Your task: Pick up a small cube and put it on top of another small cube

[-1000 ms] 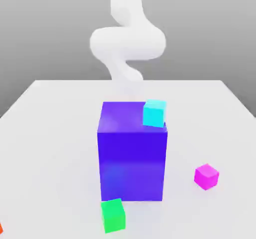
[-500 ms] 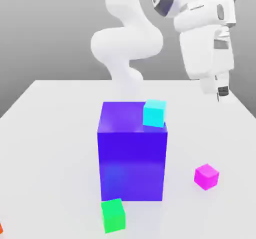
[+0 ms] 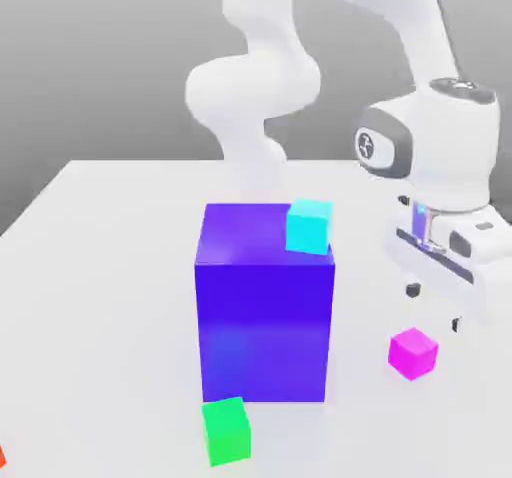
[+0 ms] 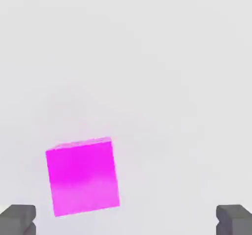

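Magenta small cube (image 3: 412,353) lies on the white surface (image 3: 110,266), well to the exterior view's right of the big blue-violet block (image 3: 265,306). Just above the cube, the gripper (image 3: 434,307) hangs with fingers (image 4: 17,218) spread, grasping nothing. Green cube (image 3: 226,431) sits near the block's front. No writing is readable.

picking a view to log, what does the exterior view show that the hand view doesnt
Exterior only: the blue block with the cyan cube on top, the green cube in front of it, and the arm. Hand only: the two open fingertips seen close, with the cube lying off-centre between them. Both: the pink cube on the white table.
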`<act>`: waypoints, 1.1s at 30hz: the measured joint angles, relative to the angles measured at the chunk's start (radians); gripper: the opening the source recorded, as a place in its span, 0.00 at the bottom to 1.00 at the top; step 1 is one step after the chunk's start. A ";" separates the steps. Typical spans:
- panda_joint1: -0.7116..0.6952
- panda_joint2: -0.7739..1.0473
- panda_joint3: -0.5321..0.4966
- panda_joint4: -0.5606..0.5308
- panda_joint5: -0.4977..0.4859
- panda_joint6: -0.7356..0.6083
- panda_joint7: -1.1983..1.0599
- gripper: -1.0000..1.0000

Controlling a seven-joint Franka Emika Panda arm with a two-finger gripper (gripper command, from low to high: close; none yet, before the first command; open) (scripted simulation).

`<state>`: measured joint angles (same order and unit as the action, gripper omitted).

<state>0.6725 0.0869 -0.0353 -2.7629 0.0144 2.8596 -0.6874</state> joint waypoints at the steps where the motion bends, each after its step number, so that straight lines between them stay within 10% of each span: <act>1: -0.001 0.033 0.001 0.003 -0.003 0.026 -0.007 0.50; 5: -0.013 0.176 0.016 0.026 0.004 0.141 -0.021 0.50; 6: -0.019 0.210 0.022 0.032 0.007 0.169 -0.024 0.00; 20: -0.006 0.010 0.016 0.001 -0.013 -0.001 -0.021 0.00; 33: -0.132 -0.160 -0.053 0.186 -0.231 -0.176 -0.565 0.00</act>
<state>0.5402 -0.0733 -0.0878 -2.5770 -0.2169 2.6834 -1.2528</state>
